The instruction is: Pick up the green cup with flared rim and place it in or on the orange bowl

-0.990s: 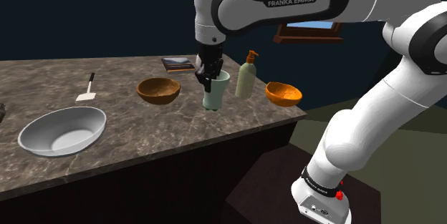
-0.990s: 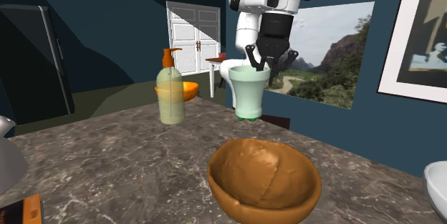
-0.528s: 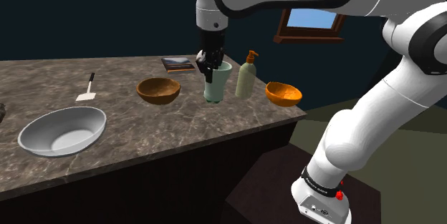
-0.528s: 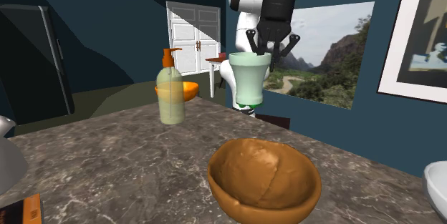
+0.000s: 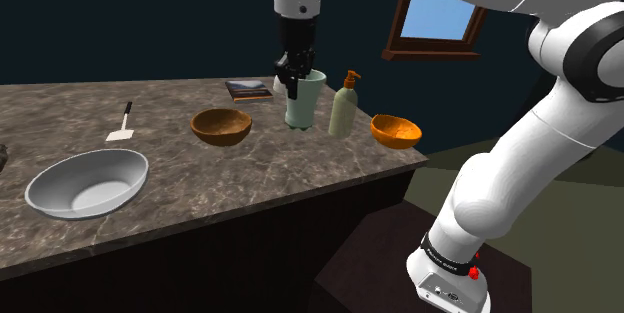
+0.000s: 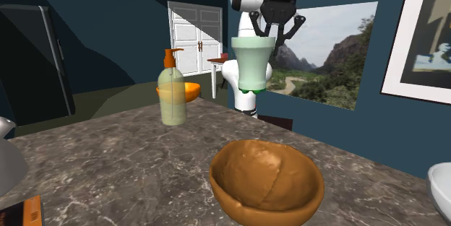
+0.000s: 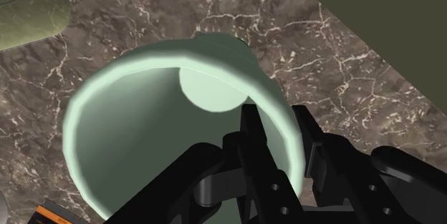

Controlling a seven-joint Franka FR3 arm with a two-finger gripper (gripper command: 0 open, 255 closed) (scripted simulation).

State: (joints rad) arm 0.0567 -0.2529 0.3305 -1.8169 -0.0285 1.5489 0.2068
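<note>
Tool [image 5: 296, 81] grips the green cup [image 5: 303, 106] by the rim (one finger inside, one outside). It hangs above the table [image 5: 200, 176], left of the bottle [image 5: 342, 111], probably to clear it toward the orange bowl [image 5: 396, 131].

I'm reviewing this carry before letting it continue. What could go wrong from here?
The gripper pinches the green cup by one side of its rim, so it could swing or slip. The soap bottle stands between the cup and the orange bowl in the shoulder view; a low carry might knock it. The bowl sits near the counter end, so a rough drop could shove it off.
</note>
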